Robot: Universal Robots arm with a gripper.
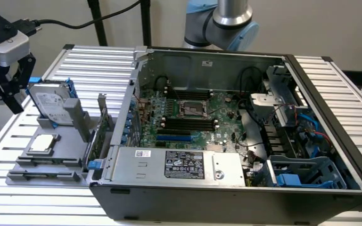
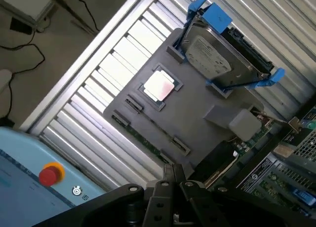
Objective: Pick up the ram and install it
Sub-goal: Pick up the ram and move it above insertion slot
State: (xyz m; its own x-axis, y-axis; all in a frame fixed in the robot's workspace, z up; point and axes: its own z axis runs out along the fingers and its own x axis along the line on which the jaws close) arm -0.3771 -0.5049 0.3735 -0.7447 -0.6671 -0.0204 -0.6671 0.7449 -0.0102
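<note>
Though fully closed, claw (image 2: pixel 173 172) empty, clear of the ram (image 2: pixel 142 137)

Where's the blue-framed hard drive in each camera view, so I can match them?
Exterior view: the hard drive stands on edge in the gray holder at the exterior view's left, beside the open computer case.
Wrist view: the hard drive stands at one end of the same holder.
Shared landmark: the square silver chip seated in the holder.

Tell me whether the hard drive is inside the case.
No, the hard drive stands on the gray holder outside the case, toward the exterior view's left.
</note>
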